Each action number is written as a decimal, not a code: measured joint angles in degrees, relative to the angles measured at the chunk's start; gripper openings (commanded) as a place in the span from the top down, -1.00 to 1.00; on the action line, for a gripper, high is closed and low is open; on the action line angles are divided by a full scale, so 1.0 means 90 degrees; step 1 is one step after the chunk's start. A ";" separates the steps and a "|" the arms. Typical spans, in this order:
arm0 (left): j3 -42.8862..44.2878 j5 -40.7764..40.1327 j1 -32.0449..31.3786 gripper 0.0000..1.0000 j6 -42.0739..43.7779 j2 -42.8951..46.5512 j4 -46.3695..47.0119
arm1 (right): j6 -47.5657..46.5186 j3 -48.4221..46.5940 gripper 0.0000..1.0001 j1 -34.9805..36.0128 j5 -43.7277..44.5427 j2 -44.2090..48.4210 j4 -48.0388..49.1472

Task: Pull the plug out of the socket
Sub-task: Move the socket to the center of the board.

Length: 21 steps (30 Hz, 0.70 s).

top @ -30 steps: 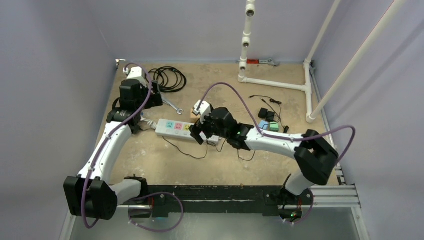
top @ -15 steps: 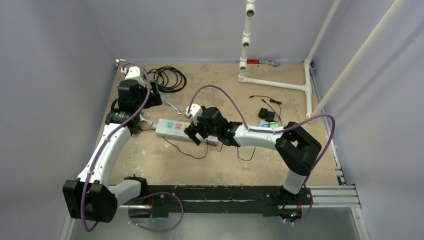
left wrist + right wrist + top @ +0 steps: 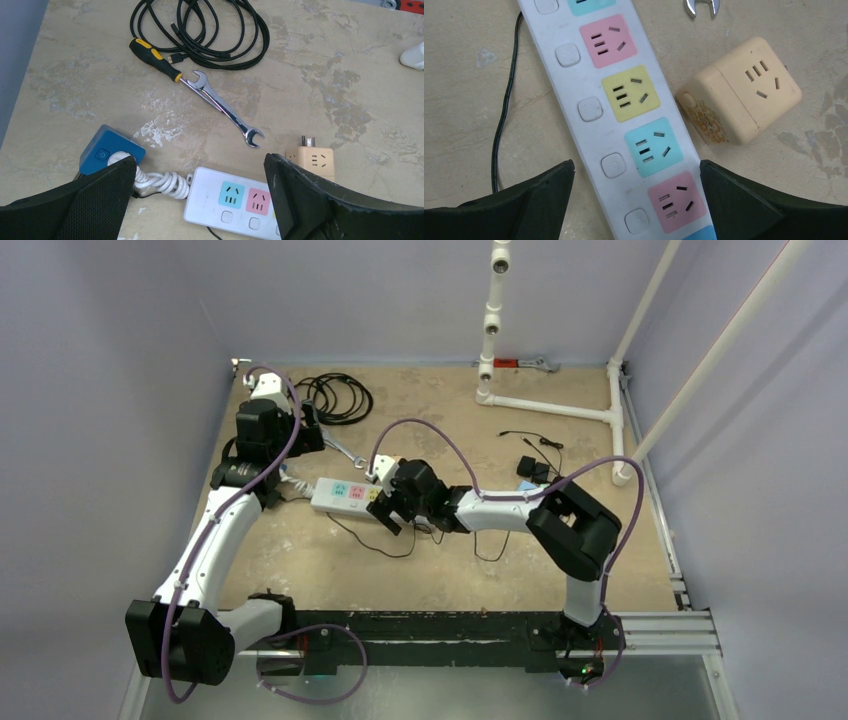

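Note:
A white plug (image 3: 116,157) sits in a blue socket box (image 3: 107,149), partly hidden by my left finger. Its coiled white cord (image 3: 160,182) leads to a white power strip (image 3: 235,200) with coloured sockets, all empty. My left gripper (image 3: 200,159) is open above the cord end of the strip, apart from the plug. My right gripper (image 3: 636,164) is open and empty, straddling the power strip (image 3: 624,100) above a blue and a pink socket. In the top view the left gripper (image 3: 300,434) and right gripper (image 3: 385,512) are at either end of the strip (image 3: 345,495).
A beige adapter cube (image 3: 741,90) lies beside the strip. A wrench (image 3: 222,107), a yellow-black screwdriver (image 3: 155,60) and a black cable coil (image 3: 200,30) lie behind it. A thin black wire (image 3: 504,110) runs along the strip. White pipes (image 3: 550,405) stand at the back right.
My right gripper has moved down over the power strip. The left arm has not moved.

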State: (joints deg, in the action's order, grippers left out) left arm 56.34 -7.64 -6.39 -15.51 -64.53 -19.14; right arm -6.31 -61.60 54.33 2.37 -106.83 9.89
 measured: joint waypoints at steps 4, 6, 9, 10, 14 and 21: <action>0.0000 0.0039 0.0000 -0.99 0.0000 0.0000 0.0000 | -0.0024 -0.0170 -0.98 0.0000 0.0097 -0.0136 -0.0007; 0.0000 0.0073 0.0000 -0.99 0.0000 0.0000 0.0000 | -0.0036 -0.0274 -0.98 0.0000 0.0095 -0.0253 -0.0022; -0.0002 0.0165 0.0000 -0.99 -0.0002 0.0000 0.0002 | -0.0109 -0.0508 -0.98 0.0000 0.0097 -0.0495 -0.0087; 0.0000 0.0194 0.0000 -0.99 -0.0005 0.0000 0.0002 | -0.0143 -0.0585 -0.98 0.0000 0.0100 -0.0551 -0.0126; -0.0002 0.0335 0.0000 -0.99 -0.0024 -0.0017 0.0024 | -0.0274 -0.0945 -0.83 0.0000 0.0102 -0.0782 -0.0301; -0.0002 0.0425 0.0000 -0.99 -0.0036 -0.0066 0.0024 | -0.0347 -0.0840 -0.50 0.0007 0.0158 -0.0743 -0.0136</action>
State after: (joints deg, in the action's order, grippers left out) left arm 56.31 -3.81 -6.39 -15.84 -65.12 -18.92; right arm -9.43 -69.17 54.39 3.79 -113.51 8.67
